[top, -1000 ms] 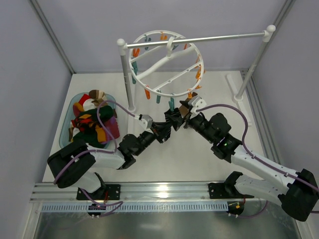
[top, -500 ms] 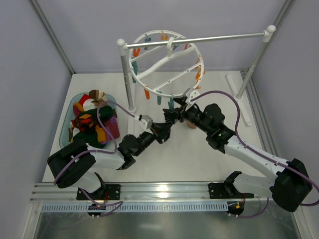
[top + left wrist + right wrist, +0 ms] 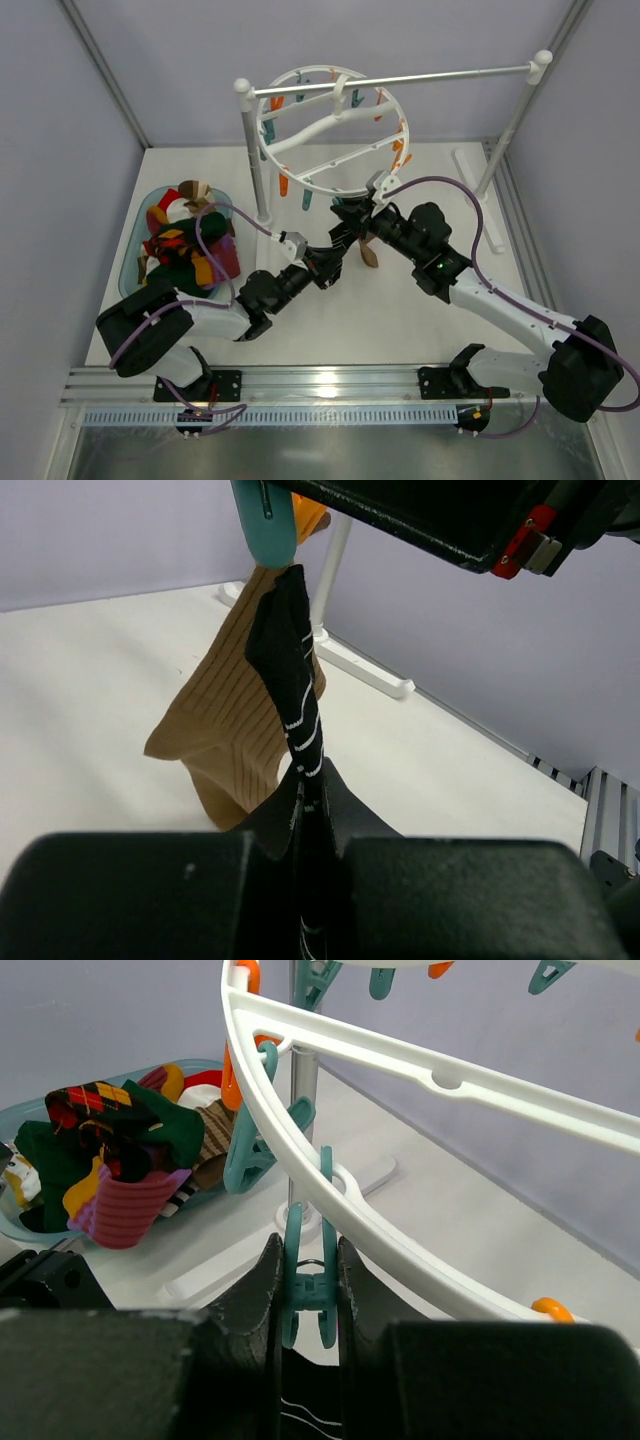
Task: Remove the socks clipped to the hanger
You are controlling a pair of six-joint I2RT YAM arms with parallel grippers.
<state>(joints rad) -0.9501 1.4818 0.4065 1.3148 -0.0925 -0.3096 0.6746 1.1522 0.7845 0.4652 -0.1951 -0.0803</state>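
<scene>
The white ring hanger hangs from the rack bar, rimmed with orange and teal clips. A black sock with thin white stripes hangs from a teal clip, and my left gripper is shut on its lower end. A tan ribbed sock hangs just behind it. My right gripper is shut on the teal clip under the hanger rim, squeezing its handles. From above, the left gripper sits just below the right gripper.
A teal bin at the left holds a pile of loose socks. The rack's white post stands beside the hanger, its metal bar across the top. A second post stands at the right.
My right gripper moved in under the hanger rim and closed on the teal clip. The hanger swung slightly left. The left gripper kept its hold on the black sock.
</scene>
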